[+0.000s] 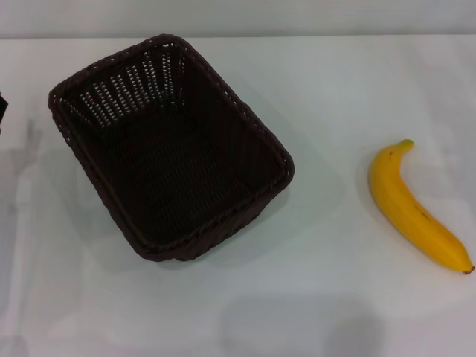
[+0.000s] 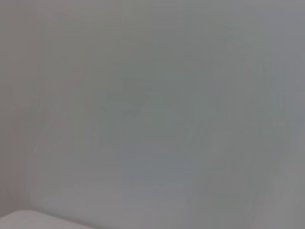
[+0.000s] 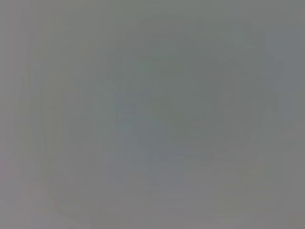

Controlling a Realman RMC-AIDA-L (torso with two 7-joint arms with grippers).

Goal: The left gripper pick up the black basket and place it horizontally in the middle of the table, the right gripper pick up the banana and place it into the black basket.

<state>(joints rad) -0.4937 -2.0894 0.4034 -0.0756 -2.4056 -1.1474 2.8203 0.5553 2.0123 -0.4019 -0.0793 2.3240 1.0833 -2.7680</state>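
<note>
The black basket (image 1: 171, 167) stands empty on the white table (image 1: 335, 297), left of centre in the head view, turned at an angle with one corner toward the far left. The yellow banana (image 1: 413, 208) lies flat on the table at the right, well apart from the basket, with its greenish stem pointing away from me. Only a small black piece of my left gripper (image 1: 2, 110) shows at the left edge, beside the basket's far left corner and apart from it. My right gripper is out of view. Both wrist views show only plain grey, but for a pale edge in the lower left corner of the left one.
The table's far edge runs along the top of the head view (image 1: 297, 36). A strip of bare white table lies between the basket and the banana (image 1: 327, 186).
</note>
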